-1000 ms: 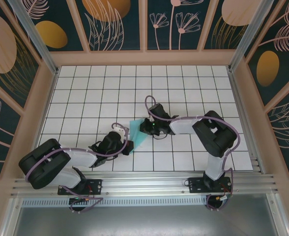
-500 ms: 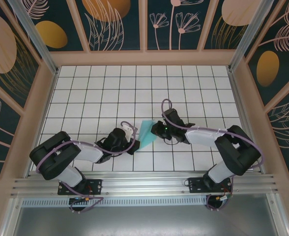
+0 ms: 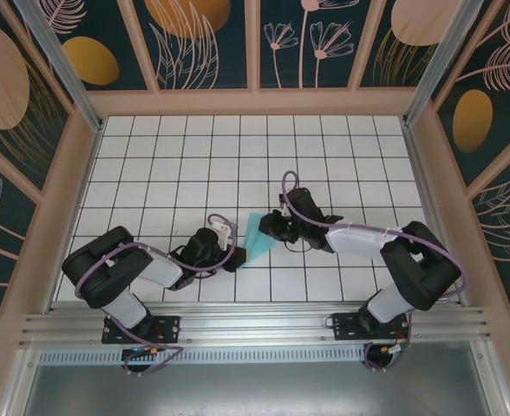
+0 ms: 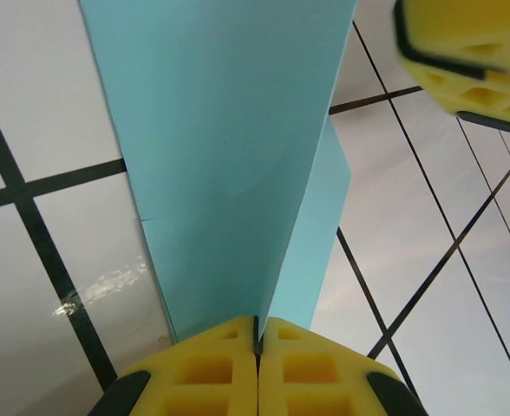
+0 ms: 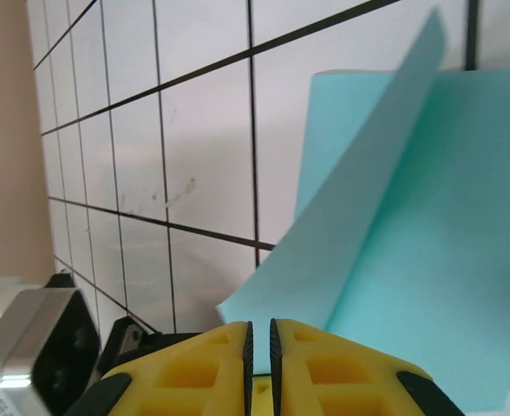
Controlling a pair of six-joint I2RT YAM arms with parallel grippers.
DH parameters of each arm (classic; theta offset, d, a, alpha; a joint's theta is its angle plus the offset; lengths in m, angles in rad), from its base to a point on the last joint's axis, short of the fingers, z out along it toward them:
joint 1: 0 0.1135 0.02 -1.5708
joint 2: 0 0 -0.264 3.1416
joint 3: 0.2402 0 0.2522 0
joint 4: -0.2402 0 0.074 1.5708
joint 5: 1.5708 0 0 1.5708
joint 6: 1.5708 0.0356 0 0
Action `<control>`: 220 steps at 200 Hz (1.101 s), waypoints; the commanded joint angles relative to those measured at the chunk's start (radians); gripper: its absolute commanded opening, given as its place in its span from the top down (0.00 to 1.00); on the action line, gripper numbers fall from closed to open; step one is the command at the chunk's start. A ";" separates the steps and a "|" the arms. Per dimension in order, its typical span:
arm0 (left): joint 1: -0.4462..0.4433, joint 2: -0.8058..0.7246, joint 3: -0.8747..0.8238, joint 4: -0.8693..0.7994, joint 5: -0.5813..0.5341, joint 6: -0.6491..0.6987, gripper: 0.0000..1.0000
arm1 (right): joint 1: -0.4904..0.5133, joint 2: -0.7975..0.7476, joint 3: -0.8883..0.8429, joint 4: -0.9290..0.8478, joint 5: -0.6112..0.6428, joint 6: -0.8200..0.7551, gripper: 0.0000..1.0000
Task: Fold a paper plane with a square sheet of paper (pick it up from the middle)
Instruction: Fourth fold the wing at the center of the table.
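- The left arm (image 3: 142, 269) lies low, elbow folded back toward its base and forearm reaching right across the white tiled worktop (image 3: 194, 165).
- The right arm (image 3: 385, 247) mirrors it, elbow out to the right and forearm stretched left, so the two wrists nearly meet over the middle tiles.
- From above, the folded turquoise paper (image 3: 257, 237) sits between them as a small wedge, with the left gripper (image 3: 232, 257) at its near corner and the right gripper (image 3: 269, 228) against its right edge.
- The left wrist view shows the left gripper (image 4: 257, 347) pinched tight on the paper (image 4: 229, 173), yellow pads pressed together on a raised crease, with one of the right gripper's yellow fingers (image 4: 467, 48) beside the far edge.
- The right wrist view shows the right gripper (image 5: 259, 342) part open with turquoise paper showing in the gap; whether it has caught the paper (image 5: 428, 243) I cannot tell.
- The paper is thin, matte and sharply creased, one flap standing up; the tiles are glossy with black grid lines.
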 commanded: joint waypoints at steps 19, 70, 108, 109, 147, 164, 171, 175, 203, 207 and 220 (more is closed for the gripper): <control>0.033 0.033 -0.029 0.089 0.049 -0.085 0.94 | 0.021 0.056 0.034 0.043 -0.056 -0.029 0.82; 0.045 0.070 -0.016 0.108 0.097 -0.129 0.94 | 0.041 0.141 0.117 0.015 -0.083 -0.063 0.83; 0.050 0.072 -0.027 0.098 0.074 -0.162 0.95 | 0.041 0.205 0.158 0.005 -0.082 -0.071 0.83; 0.050 0.072 -0.027 0.098 0.074 -0.163 0.95 | 0.041 0.206 0.159 0.005 -0.083 -0.072 0.83; 0.051 0.081 -0.021 0.077 0.070 -0.183 0.86 | 0.041 0.247 0.181 -0.005 -0.073 -0.077 0.83; 0.051 0.074 -0.015 0.053 0.062 -0.180 0.83 | 0.040 0.249 0.176 -0.007 -0.056 -0.074 0.83; 0.051 0.069 -0.012 0.042 0.062 -0.177 0.82 | 0.040 0.249 0.174 -0.011 -0.046 -0.074 0.83; 0.049 0.066 -0.011 0.038 0.063 -0.176 0.82 | 0.040 0.248 0.172 -0.011 -0.043 -0.074 0.83; 0.050 0.033 -0.005 -0.013 0.067 -0.158 0.79 | 0.038 0.258 0.160 0.002 -0.041 -0.067 0.84; 0.050 0.026 -0.007 -0.018 0.066 -0.156 0.79 | 0.038 0.257 0.160 0.005 -0.039 -0.066 0.83; 0.051 0.001 -0.017 -0.037 0.063 -0.155 0.77 | 0.038 0.263 0.156 0.014 -0.039 -0.063 0.83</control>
